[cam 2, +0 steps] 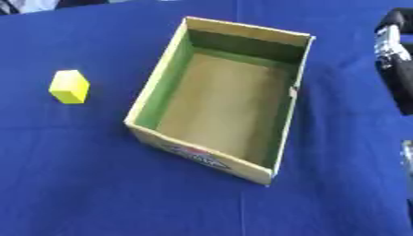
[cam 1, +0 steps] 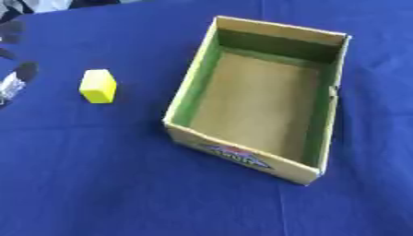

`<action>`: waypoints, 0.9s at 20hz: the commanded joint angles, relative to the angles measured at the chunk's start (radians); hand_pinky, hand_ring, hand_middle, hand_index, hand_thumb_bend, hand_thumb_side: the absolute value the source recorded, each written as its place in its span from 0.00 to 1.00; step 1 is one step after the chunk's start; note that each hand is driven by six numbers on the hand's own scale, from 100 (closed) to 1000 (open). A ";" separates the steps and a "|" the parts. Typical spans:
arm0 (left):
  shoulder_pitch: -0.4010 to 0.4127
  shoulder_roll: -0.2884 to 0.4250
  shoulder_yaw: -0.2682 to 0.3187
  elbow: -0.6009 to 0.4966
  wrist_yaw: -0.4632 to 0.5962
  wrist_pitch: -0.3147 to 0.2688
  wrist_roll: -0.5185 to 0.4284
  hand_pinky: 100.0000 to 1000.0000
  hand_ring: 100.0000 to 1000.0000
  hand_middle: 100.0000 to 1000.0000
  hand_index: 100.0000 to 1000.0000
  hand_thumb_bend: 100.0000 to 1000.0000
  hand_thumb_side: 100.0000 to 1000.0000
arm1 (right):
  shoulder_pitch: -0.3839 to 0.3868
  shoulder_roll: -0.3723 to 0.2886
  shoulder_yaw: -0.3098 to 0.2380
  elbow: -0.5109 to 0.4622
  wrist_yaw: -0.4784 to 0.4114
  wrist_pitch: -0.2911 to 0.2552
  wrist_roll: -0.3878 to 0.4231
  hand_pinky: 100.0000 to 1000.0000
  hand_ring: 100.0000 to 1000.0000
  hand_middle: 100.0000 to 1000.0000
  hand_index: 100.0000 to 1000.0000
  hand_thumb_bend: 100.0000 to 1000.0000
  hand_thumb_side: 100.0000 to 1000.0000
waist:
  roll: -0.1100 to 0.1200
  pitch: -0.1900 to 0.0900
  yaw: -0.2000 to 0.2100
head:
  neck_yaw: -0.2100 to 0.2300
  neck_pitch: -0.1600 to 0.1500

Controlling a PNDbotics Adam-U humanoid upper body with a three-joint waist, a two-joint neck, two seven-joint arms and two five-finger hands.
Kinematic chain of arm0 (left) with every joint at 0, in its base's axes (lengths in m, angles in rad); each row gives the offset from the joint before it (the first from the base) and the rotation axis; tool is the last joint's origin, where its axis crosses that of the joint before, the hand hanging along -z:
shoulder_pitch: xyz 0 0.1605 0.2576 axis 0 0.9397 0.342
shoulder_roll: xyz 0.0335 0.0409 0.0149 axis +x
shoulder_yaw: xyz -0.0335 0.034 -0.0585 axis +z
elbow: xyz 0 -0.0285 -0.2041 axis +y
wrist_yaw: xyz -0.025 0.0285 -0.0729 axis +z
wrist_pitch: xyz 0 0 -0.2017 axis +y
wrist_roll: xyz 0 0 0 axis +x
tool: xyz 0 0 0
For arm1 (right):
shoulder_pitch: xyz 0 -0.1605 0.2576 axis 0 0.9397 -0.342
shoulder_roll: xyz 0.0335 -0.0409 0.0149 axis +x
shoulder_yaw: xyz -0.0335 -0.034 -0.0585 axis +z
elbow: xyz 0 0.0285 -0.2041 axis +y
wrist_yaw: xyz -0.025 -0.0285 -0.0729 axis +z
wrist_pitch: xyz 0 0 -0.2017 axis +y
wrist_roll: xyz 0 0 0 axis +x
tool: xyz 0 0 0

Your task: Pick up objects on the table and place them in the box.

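Yellow block [cam 1: 97, 85] — a small, boxy one — sits on the blue cloth table [cam 1: 121, 184], off to the left of the open cardboard box [cam 1: 319, 169]. Block and box are near each other but do not touch; a strip of blue cloth shows between them. The block stands by itself, and no hand is touching it.

The brown cardboard box lies a bit askew on the table, with one corner pointing toward the bottom of the view. Its top is open. Inside, the floor is plain brown and the long left wall looks green. Nothing can be seen inside it. On the outside of the near wall there is a small picture in red, white and blue, too blurry to read.

The robot's left hand [cam 1: 18, 76] shows only at the far left edge of the left eye view — dark finger shapes and a shiny silver part. It is close to the block but not touching it, with blue cloth between them. The dark fingers look spread apart from each other and they hold nothing.

The robot's right arm [cam 2: 397, 69] shows at the right edge of the right eye view, black with silver bits, to the right of the box and apart from it. Its hand is cut off by the edge, so I cannot tell whether those fingers are apart or together.

The cloth has a few soft creases running across it.
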State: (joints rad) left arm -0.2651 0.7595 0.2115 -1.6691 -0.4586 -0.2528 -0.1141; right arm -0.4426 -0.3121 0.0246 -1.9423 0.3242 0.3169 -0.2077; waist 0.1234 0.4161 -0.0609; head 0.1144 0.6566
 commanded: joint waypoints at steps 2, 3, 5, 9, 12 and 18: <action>-0.039 0.091 -0.006 0.062 -0.024 -0.039 -0.067 0.72 0.86 0.87 0.99 0.56 1.00 | -0.008 -0.010 -0.004 -0.013 0.000 -0.001 0.002 0.85 1.00 0.62 0.82 0.00 0.76 | -0.002 -0.029 -0.002 | 0.002 -0.047; -0.051 0.105 -0.010 0.080 -0.029 -0.047 -0.084 0.73 0.87 0.88 0.99 0.58 0.99 | -0.008 -0.012 -0.003 -0.013 0.000 -0.001 0.003 0.85 1.00 0.62 0.82 0.00 0.76 | -0.002 -0.029 -0.004 | 0.000 -0.059; -0.079 0.131 -0.020 0.117 -0.037 -0.062 -0.114 0.73 0.87 0.88 0.99 0.59 0.98 | -0.010 -0.014 -0.002 -0.012 0.001 -0.001 0.004 0.85 1.00 0.62 0.82 0.00 0.76 | -0.001 -0.030 -0.006 | -0.004 -0.075; -0.120 0.174 -0.042 0.174 -0.058 -0.091 -0.171 0.76 0.89 0.91 1.00 0.66 0.89 | -0.011 -0.019 0.000 -0.010 0.001 -0.002 0.006 0.85 1.00 0.62 0.82 0.00 0.76 | 0.003 -0.031 -0.015 | -0.004 -0.092; -0.170 0.210 -0.070 0.233 -0.084 -0.128 -0.267 0.78 0.91 0.93 1.00 0.76 0.79 | -0.011 -0.026 0.002 -0.007 0.001 -0.002 0.009 0.85 1.00 0.62 0.82 0.00 0.76 | 0.010 -0.030 -0.025 | -0.003 -0.102; -0.246 0.228 -0.102 0.295 -0.113 -0.178 -0.406 0.80 0.92 0.94 1.00 0.86 0.75 | -0.014 -0.037 0.005 -0.004 -0.001 -0.002 0.013 0.85 1.00 0.62 0.82 0.00 0.76 | 0.015 -0.023 -0.036 | 0.000 -0.107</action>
State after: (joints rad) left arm -0.4989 0.9338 0.1063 -1.3791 -0.5650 -0.4236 -0.4960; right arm -0.4434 -0.3253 0.0292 -1.9361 0.3242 0.3188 -0.1998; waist 0.1401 0.4133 -0.0986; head 0.1121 0.5605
